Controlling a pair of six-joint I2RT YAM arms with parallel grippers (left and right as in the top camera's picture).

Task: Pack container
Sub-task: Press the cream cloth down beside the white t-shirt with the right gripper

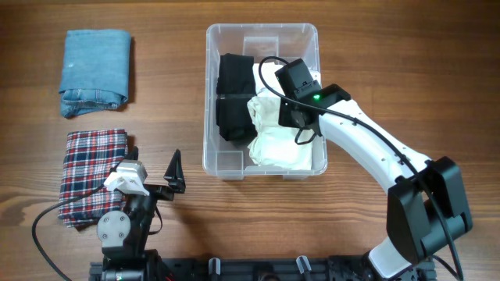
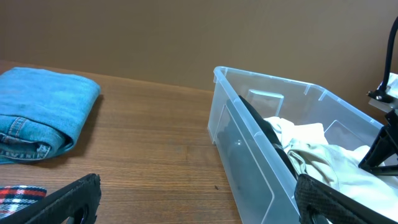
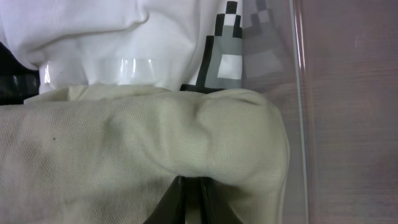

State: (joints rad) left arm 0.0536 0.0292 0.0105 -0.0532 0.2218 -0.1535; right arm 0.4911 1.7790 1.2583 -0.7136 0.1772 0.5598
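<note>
Overhead: the container [image 1: 262, 39] is seen at the middle of the counter [image 1: 406, 47], toward the far edge, long side running away from the robot. A black garment [image 1: 233, 97] is packed along its left side, a cream cloth [image 1: 266, 109] is bunched beside it, and a white cloth [image 1: 285, 148] fills the near right part. The right arm [image 1: 367, 148] is reached in over the right rim, its end over the cream cloth. Folded jeans [image 1: 95, 70] are laid at the far left, and a folded plaid shirt [image 1: 94, 176] nearer the robot below them. The left arm [image 1: 121, 226] is parked beside the plaid shirt, apart from the container. Left wrist view: the left tool [image 2: 198, 186] is held spread wide with nothing between its fingers, well above bare counter; the jeans are seen to the left and the container to the right, with black and cream cloth visible through its clear wall. Right wrist view: the right tool [image 3: 191, 193] is closed, with a fold of the cream cloth pinched at its tips and bulged above them. White cloth with a black and grey pixel print is seen behind it, and the clear container wall at the right.
</note>
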